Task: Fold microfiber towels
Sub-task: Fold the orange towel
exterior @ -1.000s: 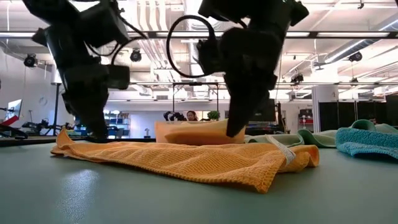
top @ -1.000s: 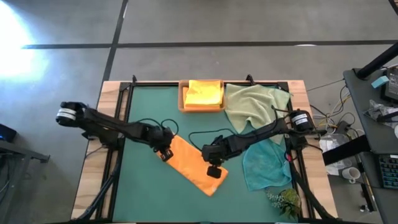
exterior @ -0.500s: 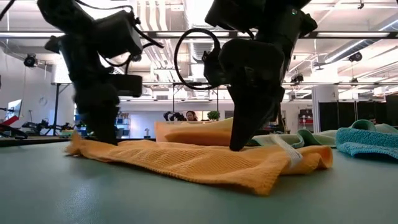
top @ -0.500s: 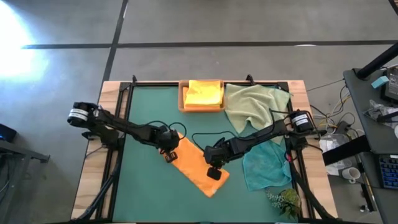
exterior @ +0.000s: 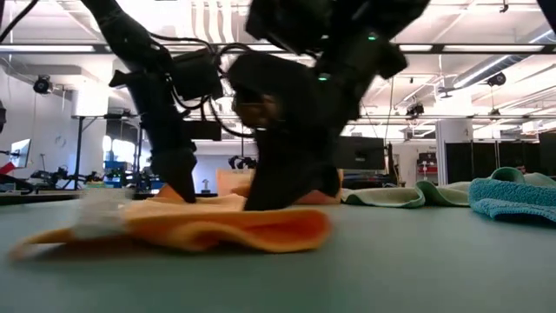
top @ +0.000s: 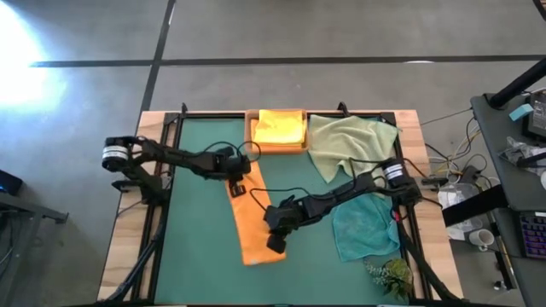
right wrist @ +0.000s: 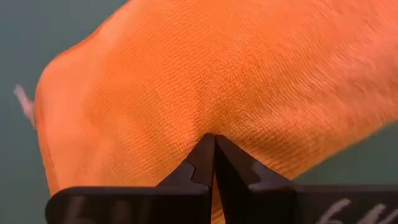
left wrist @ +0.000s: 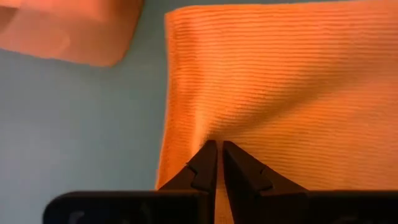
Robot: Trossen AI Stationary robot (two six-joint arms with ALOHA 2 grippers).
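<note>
Orange microfiber towel (top: 252, 223), folded into a long narrow strip, lies on the flat dark green mat (top: 196, 256) near mid-surface, running from just below the wooden tray toward the near edge. In low view it's a low rumpled band (exterior: 200, 228) w/ both arms standing on it.

Left tool (top: 238, 189) sits at the strip's far end, fingers pressed together & pinching a bit of the orange cloth; left wrist view shows the two dark fingertips (left wrist: 208, 163) closed on a pucker of fabric near the towel's edge (left wrist: 261, 93), creases radiating from the pinch.

Right tool (top: 275, 244) is at the strip's right edge, nearer the front, also pressed together & pinching orange cloth; right wrist view shows fingertips (right wrist: 202, 158) meeting on the fabric (right wrist: 217, 81), mat visible at corners.

Other towels: yellow folded one (top: 279, 128) in the small wooden tray (top: 252, 147) at the surface's back edge, w/ orange showing beneath it. Pale green towel (top: 345, 145) spread loosely right of the tray, at back right. Teal towel (top: 363, 230) crumpled at right, under/beside the right arm; in low view teal (exterior: 512, 198) & pale green (exterior: 391, 196) lie well apart from the orange strip.

Small green plant sprig (top: 388, 277) at front-right corner of the wooden surface (top: 128, 247).
</note>
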